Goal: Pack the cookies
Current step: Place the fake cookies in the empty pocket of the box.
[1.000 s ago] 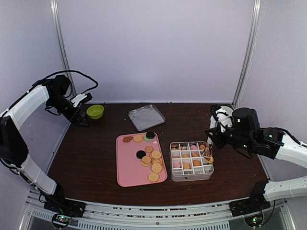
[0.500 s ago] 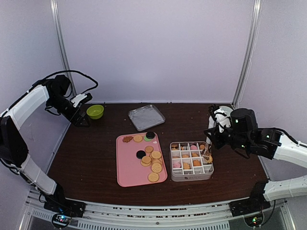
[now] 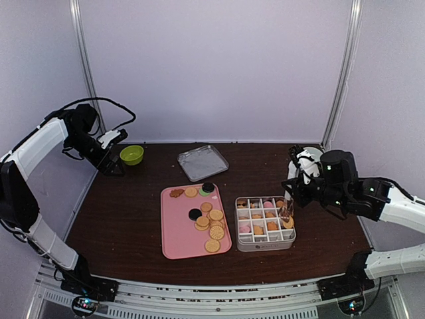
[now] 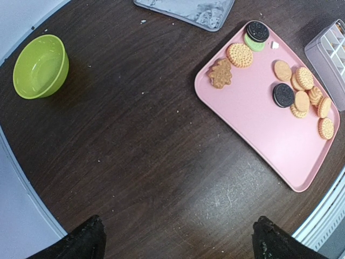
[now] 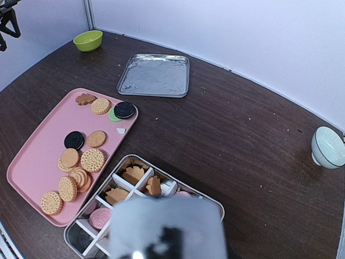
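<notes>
Top external view: the right gripper [image 3: 295, 188], clamped on the metal tongs [image 3: 287, 209], has barely moved over the divided tin [image 3: 265, 245] in the past second. The tong tips are now dipped at its right-hand column beside a golden biscuit [image 3: 290, 222] (whether that one is released is too small to tell). It looks like a drop-off, so another piece is nearly packed. About a dozen cookies [image 3: 211, 222] wait on the pink tray [image 3: 174, 232]. The left gripper [image 4: 175, 244] hangs wide open, holding nothing, near the green bowl [image 4: 40, 66].
</notes>
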Motion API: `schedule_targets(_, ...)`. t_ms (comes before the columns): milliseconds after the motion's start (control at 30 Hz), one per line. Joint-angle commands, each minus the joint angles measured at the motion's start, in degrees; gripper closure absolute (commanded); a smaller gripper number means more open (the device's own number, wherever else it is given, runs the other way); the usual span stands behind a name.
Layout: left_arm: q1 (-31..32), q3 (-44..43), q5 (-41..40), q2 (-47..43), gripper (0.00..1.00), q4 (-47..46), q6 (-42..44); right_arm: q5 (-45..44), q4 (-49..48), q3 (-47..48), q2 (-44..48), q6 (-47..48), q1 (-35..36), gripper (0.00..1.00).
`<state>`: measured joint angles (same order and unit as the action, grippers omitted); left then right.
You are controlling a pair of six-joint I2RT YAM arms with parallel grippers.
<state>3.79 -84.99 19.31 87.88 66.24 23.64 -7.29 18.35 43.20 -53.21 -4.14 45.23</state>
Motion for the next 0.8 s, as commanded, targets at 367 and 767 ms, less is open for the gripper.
schedule_targets(367,0.15,-1.82,1.52,0.3,0.02,0.69,-0.51,4.06,0.22,1.41,2.03,2.64,-0.26,0.8)
schedule_targets(767,0.1,-2.61,1.71,0.73,0.02,1.0,-0.67,4.61,1.36,1.77,1.12,5.32,-0.29,0.81)
